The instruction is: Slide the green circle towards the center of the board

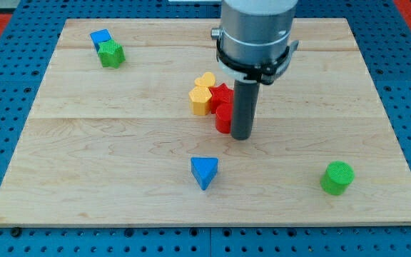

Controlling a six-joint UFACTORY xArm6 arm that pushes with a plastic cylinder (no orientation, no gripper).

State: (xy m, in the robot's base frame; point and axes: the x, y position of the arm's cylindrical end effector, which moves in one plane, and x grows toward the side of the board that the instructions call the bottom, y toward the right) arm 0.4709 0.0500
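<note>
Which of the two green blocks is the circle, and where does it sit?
The green circle is the round block near the view's bottom right, standing alone. The other green block, star-like, sits at top left against a blue block.

The pale wooden board (120, 143) carries the blocks. At its centre, a yellow heart block (204, 80), a yellow hexagonal block (200, 101), a red star block (222, 93) and a red block (223, 118) form one touching cluster. At 11 o'clock, a blue cube (100, 38) touches a green star block (110, 54). At 6 o'clock lies a blue triangle block (204, 171). At 4 o'clock stands the green circle block (337, 178).
</note>
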